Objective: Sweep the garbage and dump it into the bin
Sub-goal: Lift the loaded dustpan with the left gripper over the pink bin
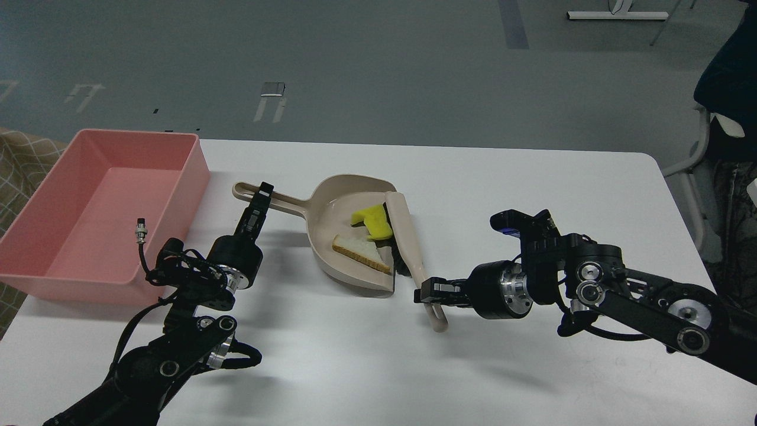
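Note:
The white bread slice [359, 250] with brown crust and the yellow sponge piece [371, 216] lie inside the beige dustpan [340, 195] at the table's middle. My left gripper [261, 194] is shut on the dustpan's handle [285, 201]. My right gripper [427, 293] is shut on the handle of the beige brush [410, 236], whose head lies along the dustpan's open right edge. The pink bin [97, 207] stands at the left, beside the dustpan handle, with nothing showing in it.
The white table [532, 195] has bare surface on the right and front. A chair and a dark-clothed person [730, 89] are at the far right edge. A checked cloth [18, 165] shows left of the bin.

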Available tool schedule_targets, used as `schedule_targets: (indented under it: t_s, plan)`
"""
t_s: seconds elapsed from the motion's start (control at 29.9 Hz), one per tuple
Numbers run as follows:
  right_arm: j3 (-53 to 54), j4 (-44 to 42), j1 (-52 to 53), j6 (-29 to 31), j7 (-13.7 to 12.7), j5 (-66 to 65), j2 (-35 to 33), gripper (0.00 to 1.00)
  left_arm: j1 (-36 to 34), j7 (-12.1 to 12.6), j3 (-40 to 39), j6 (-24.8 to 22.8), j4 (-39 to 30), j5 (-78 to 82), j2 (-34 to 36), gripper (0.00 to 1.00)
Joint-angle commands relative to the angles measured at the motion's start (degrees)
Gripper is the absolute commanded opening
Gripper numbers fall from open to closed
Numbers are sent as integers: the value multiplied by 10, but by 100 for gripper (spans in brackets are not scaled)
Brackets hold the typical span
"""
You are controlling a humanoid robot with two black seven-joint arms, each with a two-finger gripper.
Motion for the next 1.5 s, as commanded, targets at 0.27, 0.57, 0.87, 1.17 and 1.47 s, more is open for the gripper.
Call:
schedule_targets:
  t_s: [0.27, 0.57, 0.87, 1.17, 1.47]
  plan:
    - [33, 1, 29, 0, -3, 24, -14, 2, 2, 2, -7, -1, 0, -34, -10, 0]
    - [91, 1, 24, 0, 0, 25, -143, 3, -8, 1, -10, -7, -4, -163, -10, 0]
    - [101, 7, -28, 0, 33, 55, -279, 3, -69, 10, -15, -8, -18, -214, 17, 0]
    - [108, 8, -41, 0, 36, 55, -284, 3, -85, 58, -54, -57, -162, -285, 199, 0]
    - [111, 13, -54, 0, 36, 55, -282, 3, 22, 54, -170, -157, -170, -366, 353, 0]
